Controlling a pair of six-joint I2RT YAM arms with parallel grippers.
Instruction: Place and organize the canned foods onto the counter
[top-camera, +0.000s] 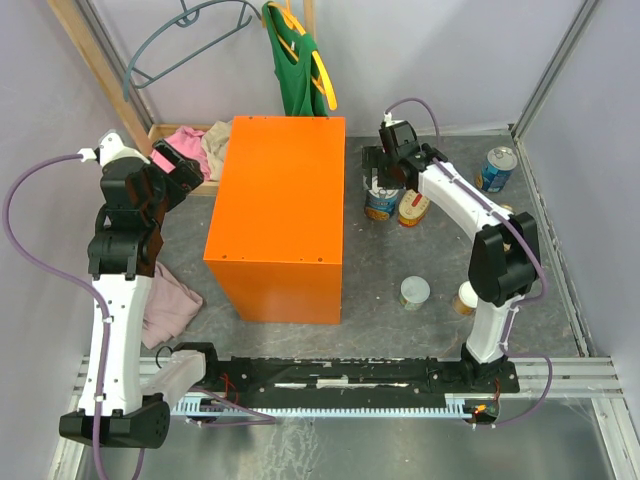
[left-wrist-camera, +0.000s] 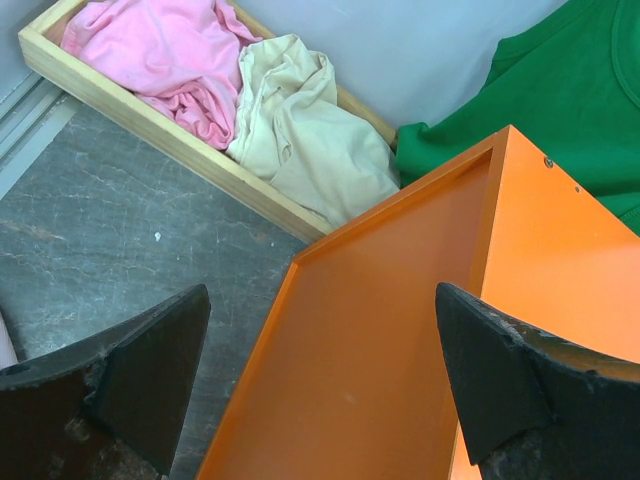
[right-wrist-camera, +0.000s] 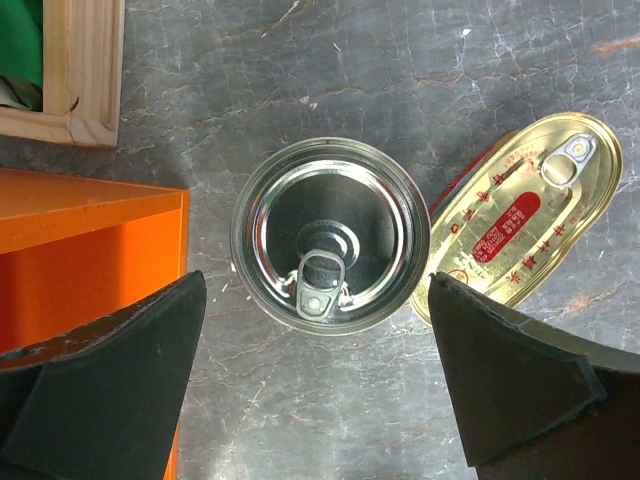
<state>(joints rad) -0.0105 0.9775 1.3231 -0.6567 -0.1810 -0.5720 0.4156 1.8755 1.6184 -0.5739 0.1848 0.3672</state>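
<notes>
The orange counter (top-camera: 280, 215) stands mid-table with nothing on its top. A tall blue-labelled can (top-camera: 382, 205) with a silver pull-tab top (right-wrist-camera: 330, 235) stands by the counter's right side, touching a flat oval yellow-red tin (top-camera: 413, 208) (right-wrist-camera: 525, 230). My right gripper (top-camera: 383, 180) (right-wrist-camera: 316, 300) hovers open above that can, which lies between the fingertips and just beyond them. A second blue can (top-camera: 496, 168) stands far right. A white-lidded can (top-camera: 415, 292) stands in front; another small can (top-camera: 465, 297) is partly hidden by my right arm. My left gripper (top-camera: 180, 172) (left-wrist-camera: 322, 300) is open and empty to the left of the counter.
A wooden tray (left-wrist-camera: 170, 135) holding pink and cream clothes sits behind the counter's left corner. A green shirt (top-camera: 296, 60) hangs on the back rack. A pink cloth (top-camera: 172, 305) lies by my left arm. Grey walls enclose the table.
</notes>
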